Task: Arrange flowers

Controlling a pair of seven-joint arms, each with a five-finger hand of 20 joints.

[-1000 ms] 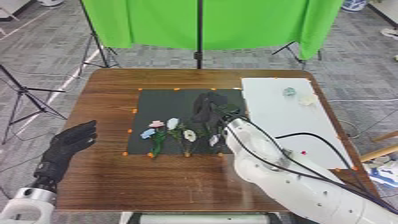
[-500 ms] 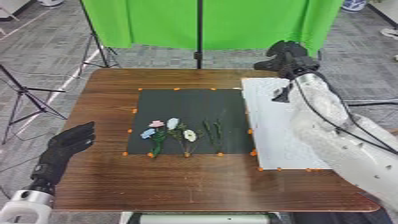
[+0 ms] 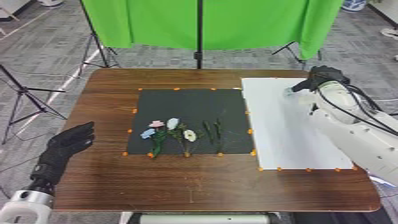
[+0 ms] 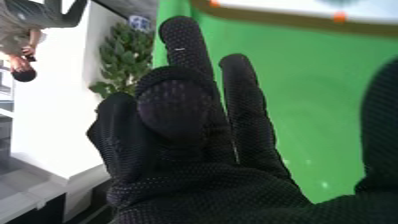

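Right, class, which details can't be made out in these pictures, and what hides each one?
Head view: the far corner of the white sheet, covered by the right hand.
Head view: how the flowers' stems cross on the black sheet; too small.
Right wrist view: the pale bluish thing, blurred and cut off by the edge.

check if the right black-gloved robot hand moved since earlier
Yes, rightward and away: the right robot hand was over the flat black mat; now it is by the far right corner of the white sheet.
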